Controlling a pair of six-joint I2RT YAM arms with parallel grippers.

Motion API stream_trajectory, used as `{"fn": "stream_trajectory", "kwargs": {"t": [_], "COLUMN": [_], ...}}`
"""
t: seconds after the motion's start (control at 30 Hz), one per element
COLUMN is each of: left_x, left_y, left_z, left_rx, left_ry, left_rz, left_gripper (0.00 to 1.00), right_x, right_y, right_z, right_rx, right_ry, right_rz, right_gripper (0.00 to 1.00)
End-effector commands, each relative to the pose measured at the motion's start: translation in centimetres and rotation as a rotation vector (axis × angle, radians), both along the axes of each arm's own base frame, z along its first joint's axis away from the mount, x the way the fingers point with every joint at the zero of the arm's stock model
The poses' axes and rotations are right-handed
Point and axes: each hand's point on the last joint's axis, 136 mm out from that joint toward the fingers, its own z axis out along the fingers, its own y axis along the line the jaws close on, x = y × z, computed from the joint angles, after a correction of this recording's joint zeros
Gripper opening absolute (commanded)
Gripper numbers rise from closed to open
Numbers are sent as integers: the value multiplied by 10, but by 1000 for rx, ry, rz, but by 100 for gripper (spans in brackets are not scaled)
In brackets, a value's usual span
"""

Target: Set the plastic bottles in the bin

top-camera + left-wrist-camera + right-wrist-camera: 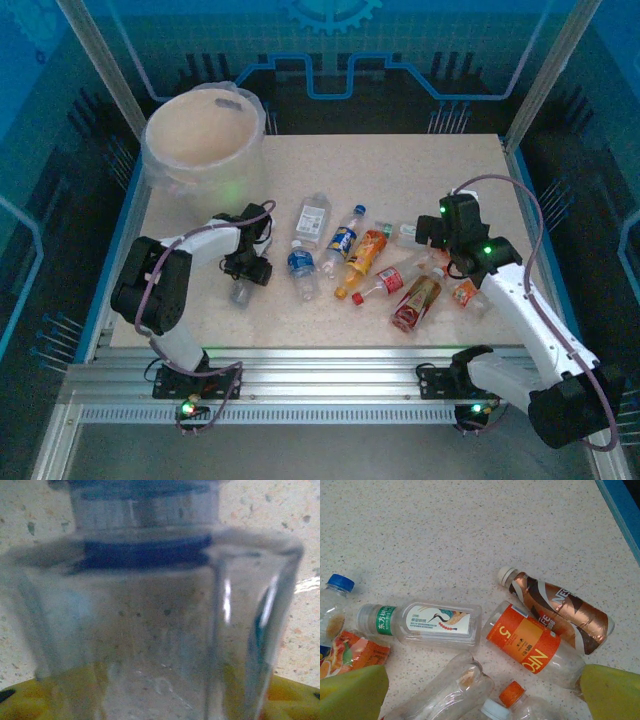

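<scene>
Your left fingers (295, 700) are closing on a clear bottle (150, 630), just in front of the bin (200, 175). Its long side points toward the near edge. Your right fingers (350, 690) are wide open above the other bottles (365, 255). They lie flat mid-surface (420, 170), mostly pointing far-to-near.

One large round translucent whitish bin (200, 172). Right of it, about ten small plastic drink bottles (365, 250), overlapping too much for an exact count. Two white robot arms (520, 295).
</scene>
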Motion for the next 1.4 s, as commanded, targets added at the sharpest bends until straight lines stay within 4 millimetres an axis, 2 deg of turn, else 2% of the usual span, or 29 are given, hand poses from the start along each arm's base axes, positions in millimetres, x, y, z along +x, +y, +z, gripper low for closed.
{"fn": "stream_trajectory", "kwargs": {"t": [0.0, 0.23, 0.57, 0.67, 0.83, 1.0, 1.17, 1.37], "left_x": [0, 9, 16, 15, 14, 18, 19, 30], "left_y": [-6, -14, -29, -44, -78, -102, -136, -149], "left_z": [6, 29, 79, 97, 133, 164, 193, 223], "left_rx": [-4, -25, -89, -140, -254, -326, -484, -546], "left_ry": [11, -62, -225, -279, -384, -475, -554, -633], "left_rz": [-14, -20, -29, -61, -138, -187, -248, -284], "left_gripper": [57, 45, 39, 39, 38, 38, 38, 38], "right_x": [4, 2, -4, -6, -11, -17, -21, -22], "right_y": [-1, -3, -6, -8, -10, -15, -18, -17], "right_z": [11, 12, 21, 27, 38, 46, 53, 55], "right_rx": [7, 5, 3, 3, 1, -7, 3, 15], "right_ry": [-16, -21, -55, -79, -116, -140, -176, -188], "right_rz": [-12, -17, -17, -18, -19, -27, -34, -36], "right_gripper": [100, 100, 100, 100, 100, 100, 100, 100]}}
